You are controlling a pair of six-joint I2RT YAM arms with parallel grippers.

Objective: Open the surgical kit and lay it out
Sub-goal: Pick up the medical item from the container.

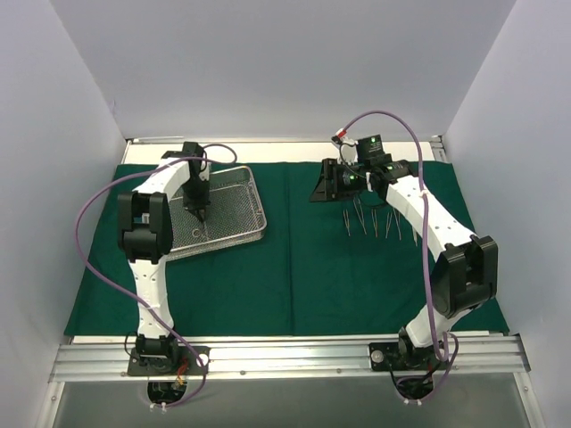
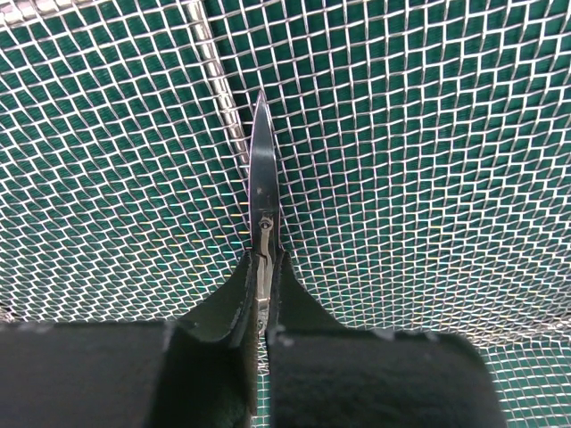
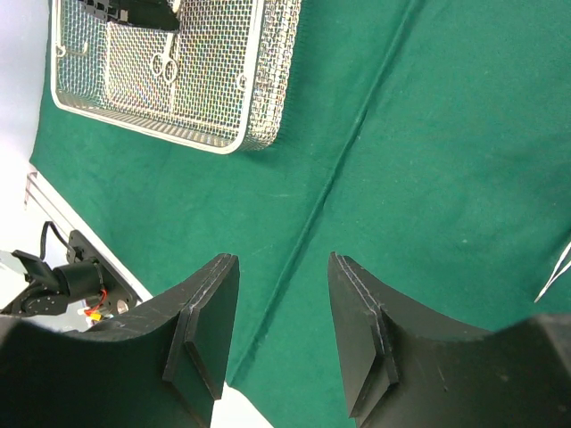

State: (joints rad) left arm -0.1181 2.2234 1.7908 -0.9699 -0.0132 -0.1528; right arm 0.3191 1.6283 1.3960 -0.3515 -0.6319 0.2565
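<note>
The surgical kit lies unfolded: a dark green cloth (image 1: 294, 267) covers the table, with the silver wire-mesh tray (image 1: 252, 183) on its left part. My left gripper (image 1: 200, 212) reaches down into the tray and is shut on a pair of steel scissors (image 2: 261, 178). The closed blades point away from the fingers over the mesh. The scissors' ring handles (image 3: 163, 67) show in the right wrist view. Several slim steel instruments (image 1: 375, 218) lie in a row on the cloth's right half. My right gripper (image 3: 281, 267) hovers open above the cloth, empty, left of that row.
White walls close in the table on the left, back and right. A centre fold (image 3: 339, 178) runs through the cloth. An aluminium rail (image 1: 285, 357) carrying both arm bases lines the near edge. One instrument tip (image 3: 558, 272) pokes in at the right of the right wrist view.
</note>
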